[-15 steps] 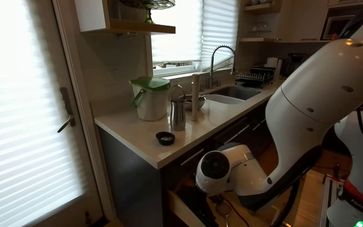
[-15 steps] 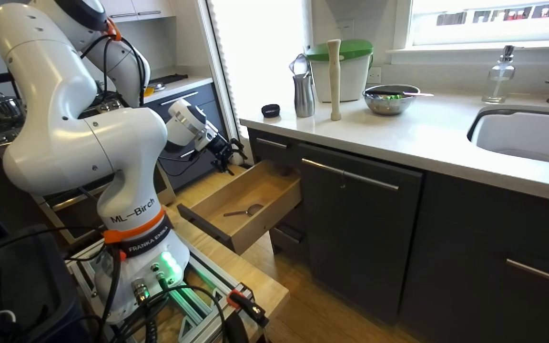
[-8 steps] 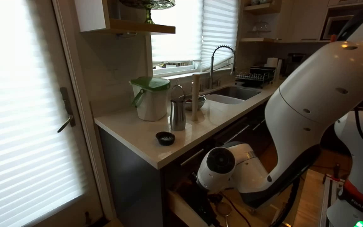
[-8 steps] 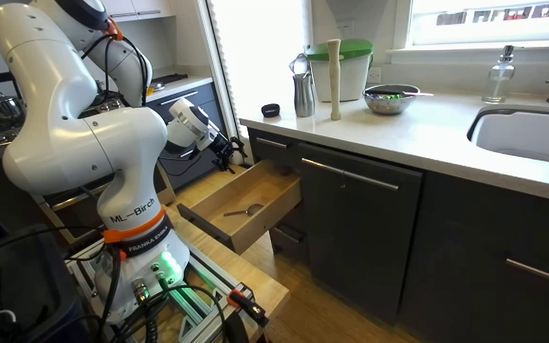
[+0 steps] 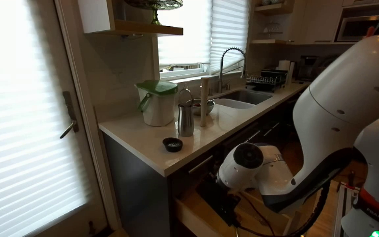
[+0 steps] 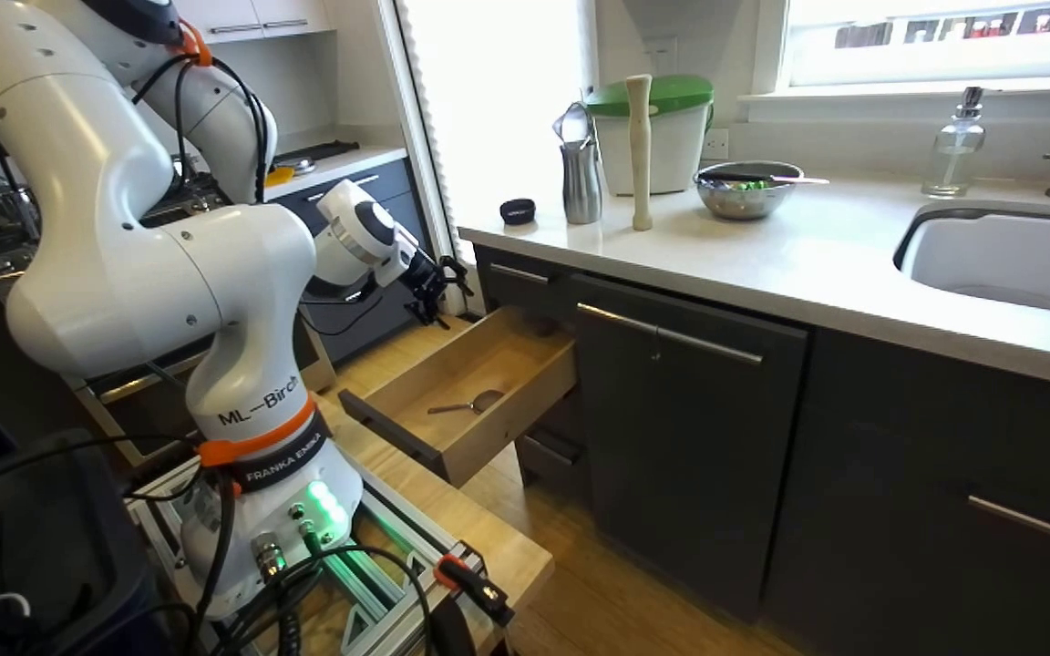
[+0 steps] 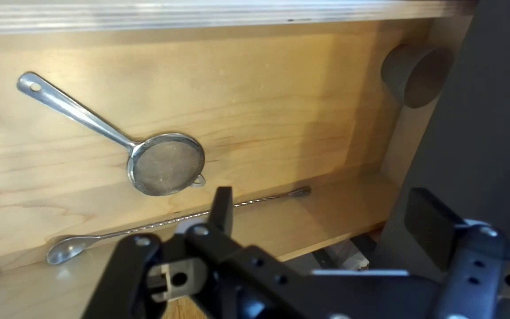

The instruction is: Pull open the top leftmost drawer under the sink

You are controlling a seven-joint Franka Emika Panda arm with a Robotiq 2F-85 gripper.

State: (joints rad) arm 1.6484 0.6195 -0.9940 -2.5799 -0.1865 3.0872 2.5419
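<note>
Top drawer [image 6: 525, 286] closed, just under the end of the worktop [image 6: 808, 246]. Next drawer [image 6: 511, 416] down is pulled out, holding a strainer [image 7: 166, 164] and a twisted spoon [image 7: 173, 219]. Gripper [image 7: 321, 208] sits near both, fingers spread apart.

Toward eight o'clock in an exterior view, "ML—Birch" is marking the white arm [image 6: 138, 287], "FRANKA EMIKA" its black band [image 6: 283, 461].

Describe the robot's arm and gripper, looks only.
The arm is glossy white and rounded, with an orange band low down, "ML—Birch" lettering above that and a black "FRANKA EMIKA" band below. Black cables run along it. The gripper is black, with two jointed, flat-tipped fingers.
</note>
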